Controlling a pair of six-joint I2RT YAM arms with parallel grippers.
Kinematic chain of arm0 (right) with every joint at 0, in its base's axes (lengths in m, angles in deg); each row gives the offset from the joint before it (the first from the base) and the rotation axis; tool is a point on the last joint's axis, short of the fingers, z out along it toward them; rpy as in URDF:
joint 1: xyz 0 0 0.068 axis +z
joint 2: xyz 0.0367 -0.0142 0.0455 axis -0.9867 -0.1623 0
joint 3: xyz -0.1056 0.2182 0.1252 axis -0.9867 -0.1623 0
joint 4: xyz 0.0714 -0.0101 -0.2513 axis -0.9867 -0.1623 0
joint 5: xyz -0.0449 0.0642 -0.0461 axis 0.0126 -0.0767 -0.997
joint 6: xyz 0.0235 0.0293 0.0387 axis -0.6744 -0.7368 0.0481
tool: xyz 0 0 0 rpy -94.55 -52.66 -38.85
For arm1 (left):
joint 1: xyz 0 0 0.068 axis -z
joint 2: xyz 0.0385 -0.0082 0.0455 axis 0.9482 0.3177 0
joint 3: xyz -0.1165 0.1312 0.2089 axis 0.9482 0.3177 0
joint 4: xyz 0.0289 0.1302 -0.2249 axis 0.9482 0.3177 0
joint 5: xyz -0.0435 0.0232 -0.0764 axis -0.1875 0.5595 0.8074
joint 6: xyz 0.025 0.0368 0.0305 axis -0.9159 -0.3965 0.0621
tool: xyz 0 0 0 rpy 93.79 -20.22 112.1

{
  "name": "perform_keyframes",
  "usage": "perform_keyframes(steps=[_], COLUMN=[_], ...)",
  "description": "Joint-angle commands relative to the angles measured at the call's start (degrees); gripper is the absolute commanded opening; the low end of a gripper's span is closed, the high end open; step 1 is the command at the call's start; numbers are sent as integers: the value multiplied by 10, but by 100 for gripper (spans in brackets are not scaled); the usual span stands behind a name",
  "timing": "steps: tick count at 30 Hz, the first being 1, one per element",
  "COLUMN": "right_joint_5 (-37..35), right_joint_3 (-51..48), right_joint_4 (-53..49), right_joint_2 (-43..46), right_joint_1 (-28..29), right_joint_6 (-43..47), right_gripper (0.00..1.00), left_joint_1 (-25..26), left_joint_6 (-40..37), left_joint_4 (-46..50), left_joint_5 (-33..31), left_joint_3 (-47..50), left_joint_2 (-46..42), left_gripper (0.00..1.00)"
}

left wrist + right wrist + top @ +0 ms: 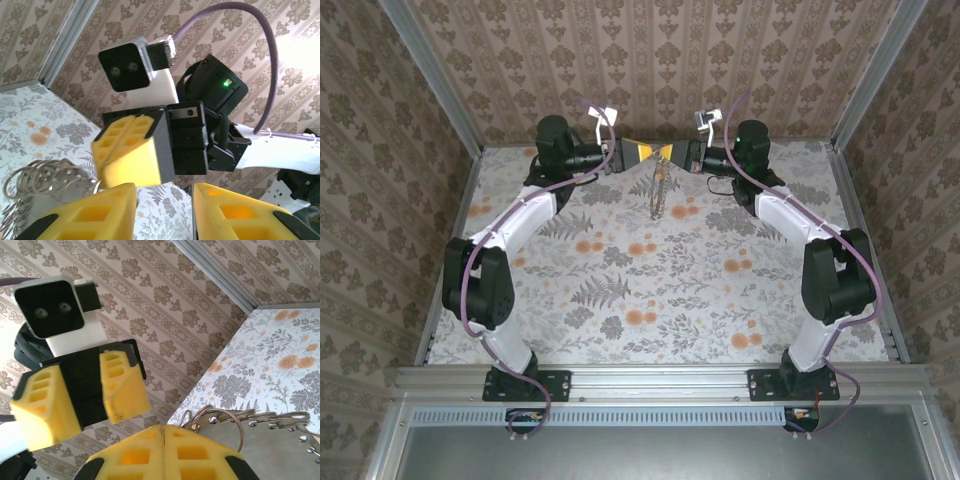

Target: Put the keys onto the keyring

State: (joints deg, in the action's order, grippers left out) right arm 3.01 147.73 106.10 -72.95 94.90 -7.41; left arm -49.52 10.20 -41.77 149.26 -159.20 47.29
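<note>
Both arms meet at the keyring [658, 192]: I see my right gripper [164, 432] pinching its top, left gripper [165, 202] part-open alongside.

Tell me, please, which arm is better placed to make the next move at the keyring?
Left, probably. The left claw stands open and free beside the keyring, while the right claw is shut, apparently holding it up.

Back wall [650, 60] close behind keyring [658, 192]
</note>
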Motion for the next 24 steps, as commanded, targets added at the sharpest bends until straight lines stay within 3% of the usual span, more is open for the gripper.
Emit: perform_keyframes(steps=[1,24], right_joint_5=[10,7], right_joint_3=[17,5], right_joint_4=[31,57], right_joint_2=[-3,1], right_joint_1=[-2,-4], right_joint_6=[-5,-24], right_gripper=[0,0], left_joint_1=[3,7], left_joint_6=[-3,-15], left_joint_4=[3,19], left_joint_5=[11,-2], left_joint_3=[-26,-35], left_joint_2=[7,45], left_gripper=[35,34])
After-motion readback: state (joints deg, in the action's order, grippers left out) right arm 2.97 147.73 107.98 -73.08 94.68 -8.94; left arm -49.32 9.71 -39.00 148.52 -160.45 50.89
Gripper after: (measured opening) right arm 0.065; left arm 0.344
